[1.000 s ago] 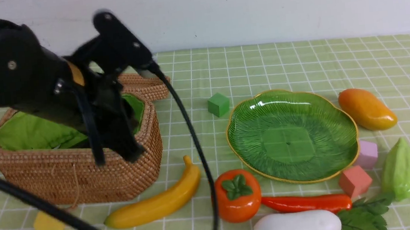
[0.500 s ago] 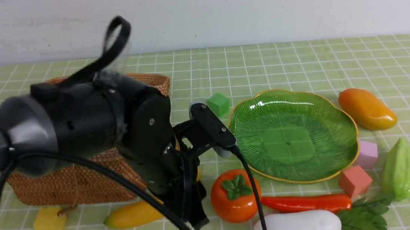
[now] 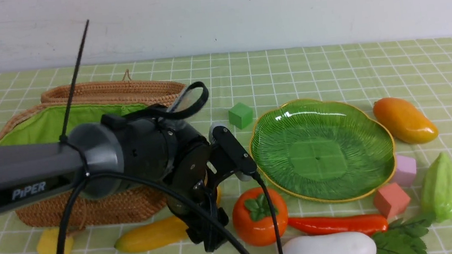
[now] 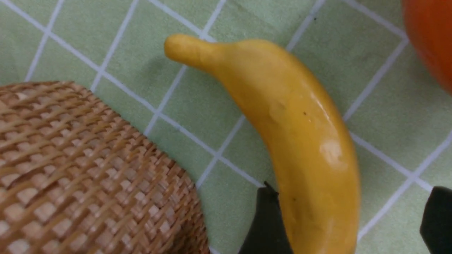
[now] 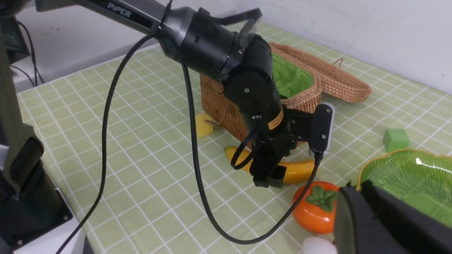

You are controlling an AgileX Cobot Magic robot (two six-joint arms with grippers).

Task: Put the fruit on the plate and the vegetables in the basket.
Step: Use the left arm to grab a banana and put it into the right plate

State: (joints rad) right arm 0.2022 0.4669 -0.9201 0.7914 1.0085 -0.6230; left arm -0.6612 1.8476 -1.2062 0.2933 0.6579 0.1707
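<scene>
Hanging low over the counter (image 3: 328, 71), the left gripper (image 4: 349, 225) was open. From where I stood, its two black fingers (image 4: 266, 222) sat one on each side of the banana (image 4: 300, 134). One finger was right up against the banana's side. The other one was a little way off.

The banana lay flat on the green checked cloth, just in front of the basket (image 3: 92, 206). Its thin end pointed past the basket's corner. The persimmon (image 3: 261, 217) sat on the cloth just beside the gripper, on the far side from the basket.

The basket was open and showed its bright green lining. Its lid (image 3: 114, 90) lay flat behind it. A yellow block (image 3: 51, 245) sat by its front corner.

Right of the persimmon was the plate (image 3: 317, 126). The mango (image 3: 404, 120) lay on the cloth near the plate's right side. A green cube (image 3: 241, 115) was behind the plate's left edge. A lilac cube (image 3: 405, 170) and a pink cube (image 3: 391, 200) sat just beside its rim.

In front of the plate lay the red pepper (image 3: 339, 224), its tip against the persimmon. Nearer still were the white radish (image 3: 329, 250) and the leafy sprig (image 3: 403, 240). The green gourd (image 3: 440, 187) stood to the right of them.

The right gripper (image 5: 356, 208) was closed and held high above the table.
</scene>
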